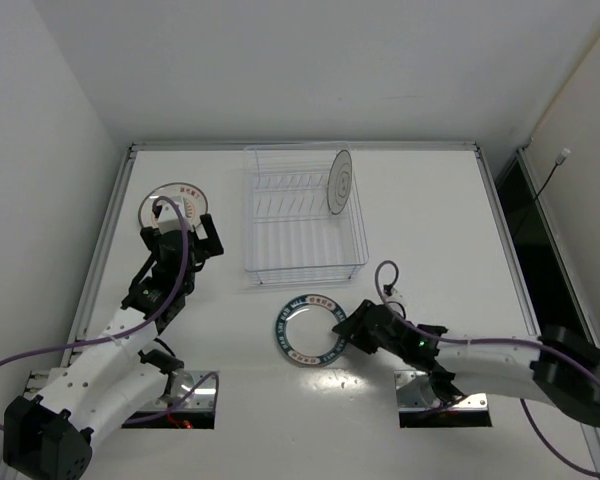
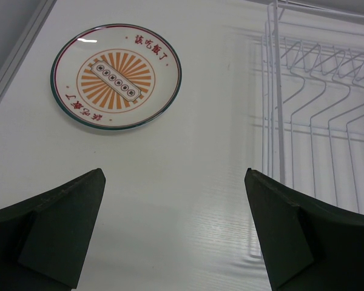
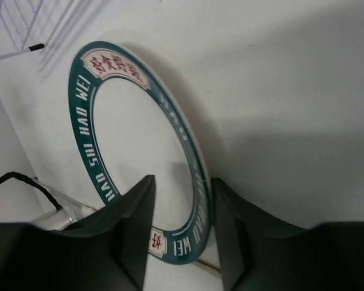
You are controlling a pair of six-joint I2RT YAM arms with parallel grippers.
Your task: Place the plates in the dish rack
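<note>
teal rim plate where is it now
Top view: teal rim plate sits mid-table, just nearer than the dish rack, right gripper straddling its right rim.

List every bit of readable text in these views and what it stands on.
"HAO SHI HAO WEI": white letters around the teal-rimmed plate.
Red Chinese characters in that rim's white panels: too blurred to read.
"該吃飯了", apparently: red characters printed twice on the orange sunburst plate, one copy seen upside down.
Nothing legible on the upright plate in the dish rack.

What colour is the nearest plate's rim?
The plate rim is dark teal, white lettering; right wrist view.
</note>
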